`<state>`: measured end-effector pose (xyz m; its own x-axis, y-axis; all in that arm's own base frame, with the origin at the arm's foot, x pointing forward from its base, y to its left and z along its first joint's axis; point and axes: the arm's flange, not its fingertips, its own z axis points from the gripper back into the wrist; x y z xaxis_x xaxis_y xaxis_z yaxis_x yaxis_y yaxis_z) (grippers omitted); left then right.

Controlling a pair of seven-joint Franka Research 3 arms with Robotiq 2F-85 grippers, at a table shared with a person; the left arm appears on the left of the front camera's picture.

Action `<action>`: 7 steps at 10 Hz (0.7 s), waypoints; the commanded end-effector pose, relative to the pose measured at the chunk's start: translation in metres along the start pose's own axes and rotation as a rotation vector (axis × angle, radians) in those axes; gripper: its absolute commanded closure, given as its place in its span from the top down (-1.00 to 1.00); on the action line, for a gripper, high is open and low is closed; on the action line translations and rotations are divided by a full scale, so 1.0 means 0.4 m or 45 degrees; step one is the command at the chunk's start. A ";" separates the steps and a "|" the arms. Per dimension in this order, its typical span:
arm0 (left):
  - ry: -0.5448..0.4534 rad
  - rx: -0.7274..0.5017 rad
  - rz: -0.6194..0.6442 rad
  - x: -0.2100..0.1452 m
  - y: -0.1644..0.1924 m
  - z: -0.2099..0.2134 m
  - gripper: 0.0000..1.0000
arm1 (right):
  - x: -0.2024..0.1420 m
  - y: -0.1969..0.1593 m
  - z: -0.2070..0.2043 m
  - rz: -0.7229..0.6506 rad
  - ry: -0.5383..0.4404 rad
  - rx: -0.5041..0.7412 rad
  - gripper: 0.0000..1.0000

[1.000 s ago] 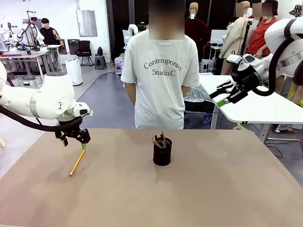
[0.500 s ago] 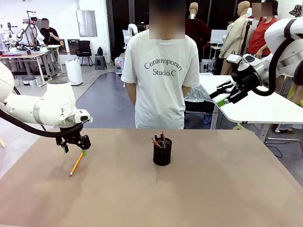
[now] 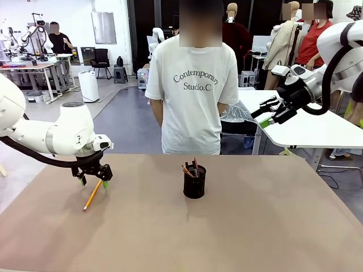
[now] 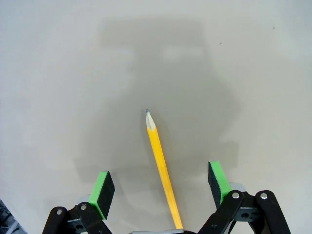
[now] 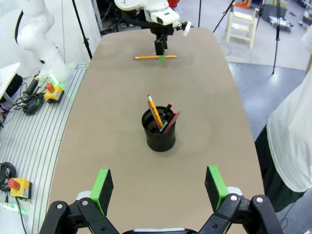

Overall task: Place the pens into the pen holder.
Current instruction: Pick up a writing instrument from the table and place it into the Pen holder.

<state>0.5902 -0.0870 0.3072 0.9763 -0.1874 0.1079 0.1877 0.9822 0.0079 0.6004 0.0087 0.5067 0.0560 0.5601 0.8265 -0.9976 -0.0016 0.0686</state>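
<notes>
Since a second ago the left gripper (image 3: 92, 182) has shifted slightly toward the middle of the table and dropped closer to the brown tabletop (image 3: 255, 226), so that it now hangs just over the upper end of the yellow-orange pencil (image 3: 92, 195); the right arm has not moved. In the left wrist view the pencil (image 4: 161, 165) lies flat on the table between the two green pads (image 4: 103, 189), its sharpened tip pointing away from the camera, and the jaws stand wide apart with nothing between them but the pencil, which they do not touch. The right gripper (image 3: 271, 114) is raised high at the right, well away from the table, its jaws also wide and empty. The black pen holder (image 3: 194, 182) stands upright near the table's centre, well apart from the pencil, and already holds several pens (image 5: 163, 118) leaning against its rim, among them another pencil, a black pen with a red end and a dark reddish one. A person in a white T-shirt (image 3: 193, 85) stands at the far side. The loose pencil looks light, stiff and slim, with a smooth painted shaft likely to roll or slip, so a grip squarely across its body near mid-length seems safest.
</notes>
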 end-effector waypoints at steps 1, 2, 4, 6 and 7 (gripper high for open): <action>-0.025 -0.010 0.064 0.020 -0.010 -0.011 1.00 | 0.006 -0.004 0.000 0.002 0.005 -0.002 1.00; -0.024 -0.014 0.063 0.026 -0.011 -0.014 1.00 | 0.006 -0.004 0.000 0.002 0.005 -0.002 1.00; -0.032 -0.006 0.064 0.035 -0.023 -0.019 1.00 | 0.006 -0.004 0.000 0.002 0.005 -0.002 1.00; -0.003 0.034 0.043 0.038 -0.027 -0.020 0.61 | 0.006 -0.004 0.000 0.002 0.005 -0.002 1.00; -0.003 0.032 0.057 0.038 -0.027 -0.019 0.23 | 0.006 -0.004 0.000 0.002 0.005 -0.002 1.00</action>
<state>0.6013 -0.1008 0.3010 0.9779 -0.1710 0.1202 0.1718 0.9851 0.0039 0.6004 0.0087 0.5067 0.0560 0.5601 0.8265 -0.9976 -0.0016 0.0686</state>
